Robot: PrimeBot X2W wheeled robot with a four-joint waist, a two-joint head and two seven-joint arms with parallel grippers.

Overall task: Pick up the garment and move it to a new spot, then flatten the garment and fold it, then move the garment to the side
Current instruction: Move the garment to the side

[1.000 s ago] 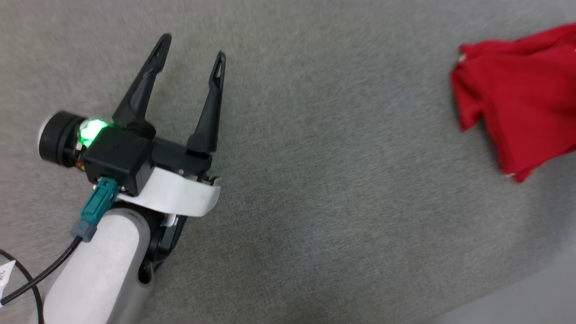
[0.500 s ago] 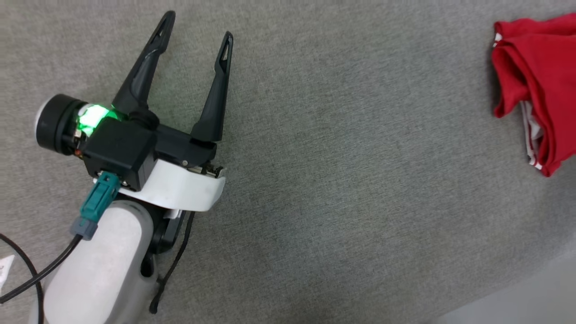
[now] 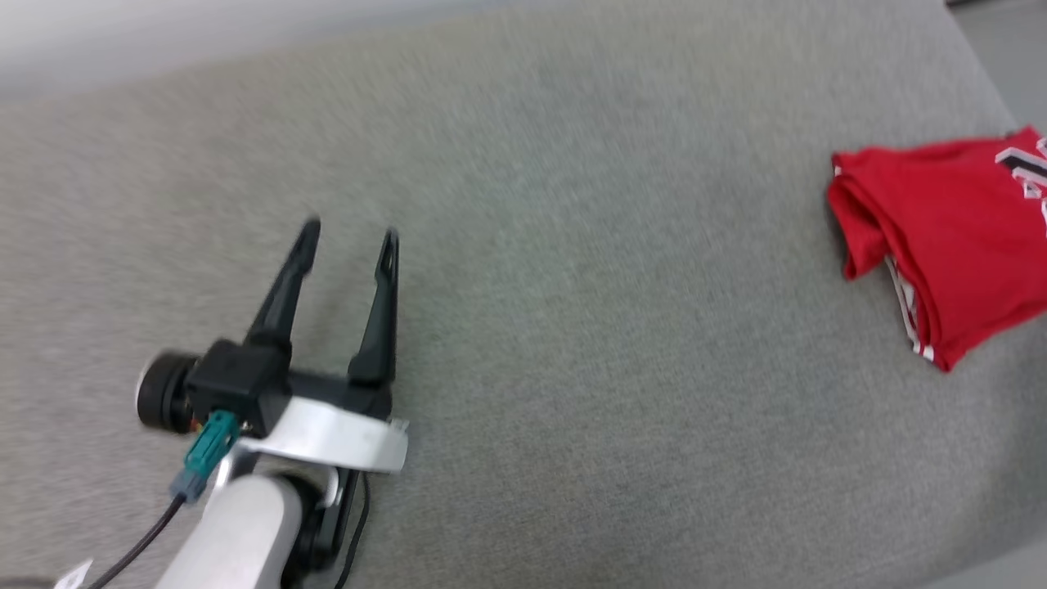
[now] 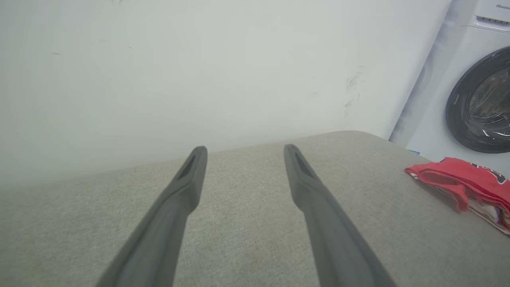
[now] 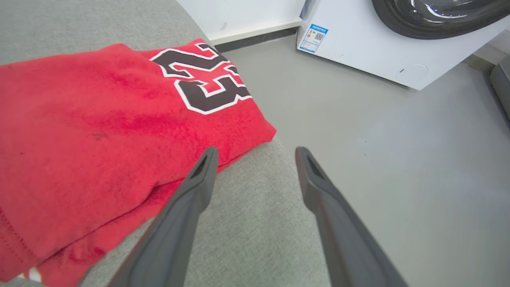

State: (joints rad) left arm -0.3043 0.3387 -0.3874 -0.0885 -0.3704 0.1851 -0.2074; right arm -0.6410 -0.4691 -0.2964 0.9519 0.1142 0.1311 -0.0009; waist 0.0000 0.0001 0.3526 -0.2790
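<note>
Our left tool [image 3: 350, 229]: fingers spread, nothing btwn them, pointing across the bare grey fabric counter [image 3: 613, 343]; a pale wall [image 4: 159, 71] stands ahead of its tips, past the counter's far edge. The garment [image 3: 941, 245] lies well apart to this tool's right, folded into a red bundle near the counter's edge, w/ striped trim at its layered side. Our right tool [image 5: 257, 150]: fingers also spread, empty; the garment sits just left of its tips, black white-edged "23" face up; the left finger's tip overlaps the garment's near corner, though we can't tell if it touches; the right finger hangs over grey floor [image 5: 398, 131]; a white washing machine [image 5: 370, 48] stands ahead.
</note>
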